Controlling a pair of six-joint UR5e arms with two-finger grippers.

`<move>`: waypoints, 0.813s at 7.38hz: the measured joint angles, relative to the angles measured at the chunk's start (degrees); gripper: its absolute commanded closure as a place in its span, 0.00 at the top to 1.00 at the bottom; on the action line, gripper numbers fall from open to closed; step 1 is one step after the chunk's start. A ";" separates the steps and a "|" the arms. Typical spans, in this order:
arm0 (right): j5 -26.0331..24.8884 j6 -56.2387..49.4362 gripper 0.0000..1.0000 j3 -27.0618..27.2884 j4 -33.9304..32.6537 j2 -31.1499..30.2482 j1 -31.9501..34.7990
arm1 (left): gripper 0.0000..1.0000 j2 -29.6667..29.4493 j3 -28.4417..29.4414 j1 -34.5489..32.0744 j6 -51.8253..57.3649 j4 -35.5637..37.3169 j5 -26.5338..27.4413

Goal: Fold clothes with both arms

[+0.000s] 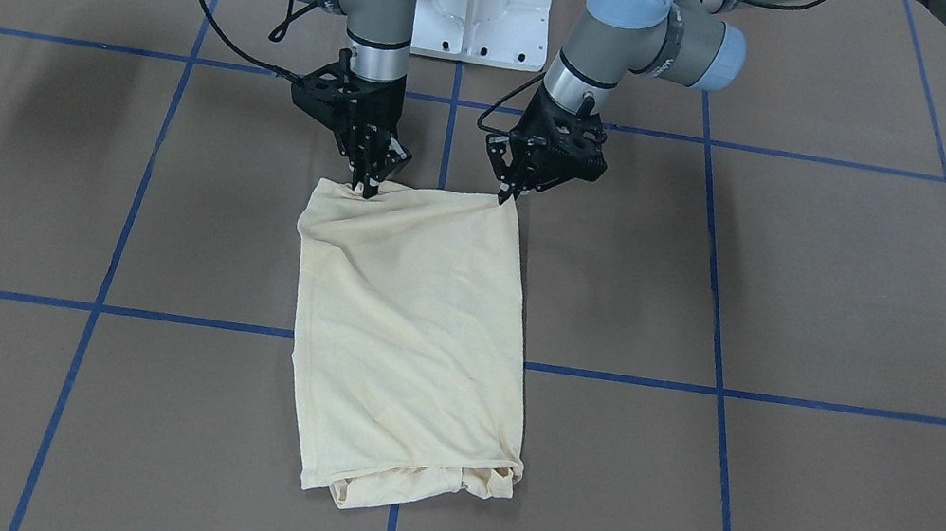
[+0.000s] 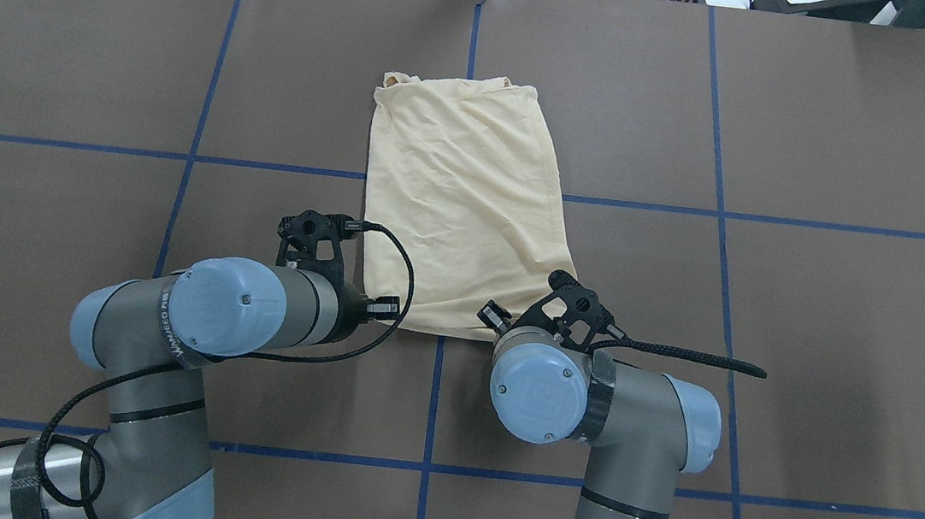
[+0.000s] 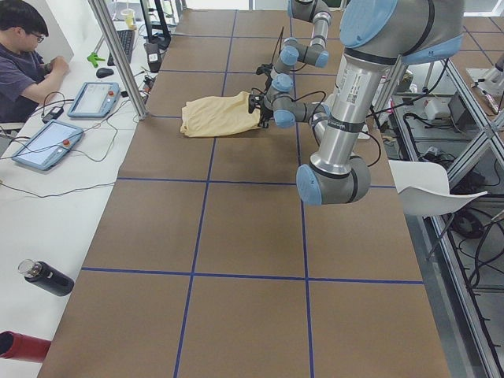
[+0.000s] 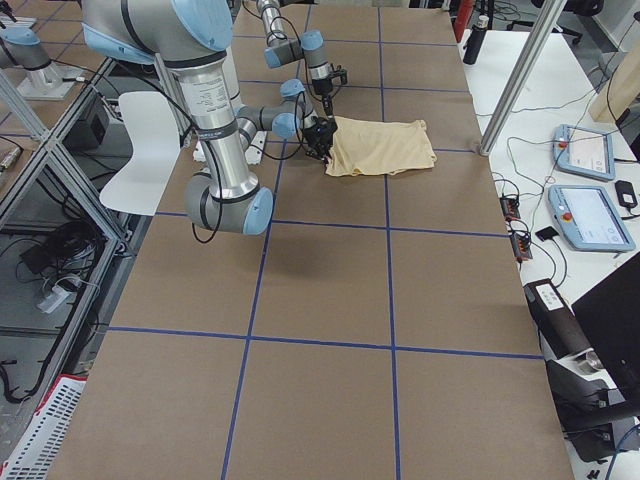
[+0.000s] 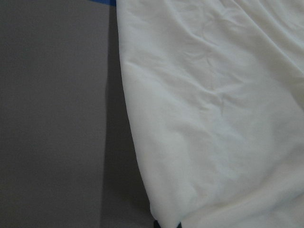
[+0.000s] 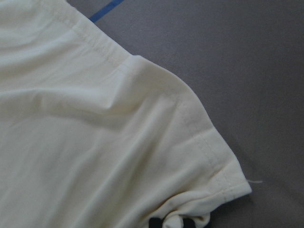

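Overhead exterior view: T-shirt [image 2: 460, 199] at centre of table [image 2: 806, 347], sides already folded in; left gripper jaws pinched on one robot-side corner, right gripper jaws still closing at the other; crosswise fold prob. remains.

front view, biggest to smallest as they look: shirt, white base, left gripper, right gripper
1. shirt
2. white base, partly cut off at the top
3. left gripper and right gripper, about alike, so no ranking between them

free: table [image 1: 861, 302] flanking T-shirt [image 1: 412, 342] | block: 2 arms [image 1: 376, 9], maybe pedestal [image 1: 478, 7] behind
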 measured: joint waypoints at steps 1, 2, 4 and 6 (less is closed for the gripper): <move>-0.18 -0.68 0.27 -0.18 -0.78 0.09 0.32 | 0.00 0.00 0.01 0.00 0.02 0.00 0.00; -0.25 -1.56 0.00 -0.30 -1.54 0.09 0.72 | 0.00 0.00 -0.01 0.00 0.03 0.00 0.00; -0.33 -2.01 0.00 -0.39 -2.02 0.16 1.39 | 0.00 0.00 -0.04 0.00 0.03 -0.01 0.00; -0.36 -1.95 0.00 0.07 -2.04 0.97 2.67 | 0.00 0.00 -0.30 0.00 0.03 0.03 -0.02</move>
